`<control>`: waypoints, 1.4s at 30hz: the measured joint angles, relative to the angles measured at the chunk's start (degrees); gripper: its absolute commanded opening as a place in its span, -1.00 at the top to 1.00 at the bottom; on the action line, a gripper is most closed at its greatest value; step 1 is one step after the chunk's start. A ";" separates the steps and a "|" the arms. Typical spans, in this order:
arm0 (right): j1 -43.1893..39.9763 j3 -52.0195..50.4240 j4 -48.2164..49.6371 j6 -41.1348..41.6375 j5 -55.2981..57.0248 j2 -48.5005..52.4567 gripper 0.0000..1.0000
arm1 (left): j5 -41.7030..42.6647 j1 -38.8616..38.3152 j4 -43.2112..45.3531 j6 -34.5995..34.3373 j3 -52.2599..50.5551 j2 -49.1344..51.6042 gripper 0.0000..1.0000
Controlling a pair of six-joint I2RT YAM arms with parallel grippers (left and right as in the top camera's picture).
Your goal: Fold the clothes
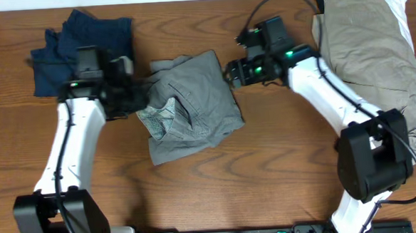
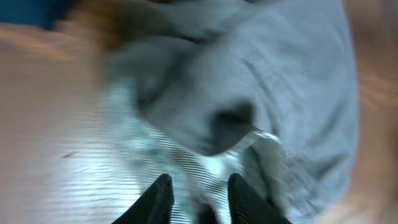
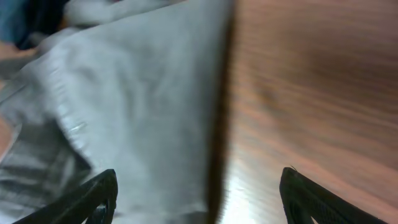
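Close together over the pale striped waistband (image 2: 211, 163): fingers of left end effector (image 2: 199, 179), too blurry to tell if pinching. Spread wide open: right end effector (image 3: 199, 174), at right edge of crumpled soft grey cloth shorts (image 1: 193, 106). Shorts in middle of brown wooden desk (image 1: 267, 149).

1. The whole table (image 1: 197, 188) is seen straight down from above, from far off.
2. From the left wrist, the grey shorts (image 2: 298, 93) are viewed very near and blurred, past the left gripper (image 2: 199, 178).
3. From the right wrist, the edge of the grey shorts and bare wood are seen close, past the right gripper (image 3: 198, 173).
4. The grey shorts are shared by all three views.
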 measured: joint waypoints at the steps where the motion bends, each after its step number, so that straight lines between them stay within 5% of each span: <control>1: -1.05 0.00 -0.13 -0.02 0.07 0.00 -0.63 | 0.31 -1.31 0.24 0.48 0.00 0.00 0.19; 19: -8.07 0.00 -4.46 -2.40 0.35 -0.02 -0.68 | -1.88 -12.41 4.24 1.62 0.00 8.48 -0.19; 21: -8.13 0.00 -4.44 -2.69 0.33 -0.02 -0.68 | -3.39 -12.41 3.72 0.74 0.00 9.35 0.20; 23: -8.17 0.00 -4.44 -2.86 0.33 -0.02 -0.69 | -5.33 -12.41 2.80 -0.33 0.00 9.42 0.81; 24: -8.20 0.00 -4.46 -2.86 0.35 -0.02 -0.69 | -6.43 -12.41 2.25 -0.83 0.00 9.33 0.88; 34: -8.22 0.00 -4.39 -3.04 1.20 -0.02 -0.70 | -15.91 -12.31 -7.32 -10.91 0.00 7.87 0.88; 42: -8.22 0.00 -4.83 -3.04 1.42 -0.02 -0.72 | -17.70 -12.31 -6.93 -14.32 -0.22 9.14 0.86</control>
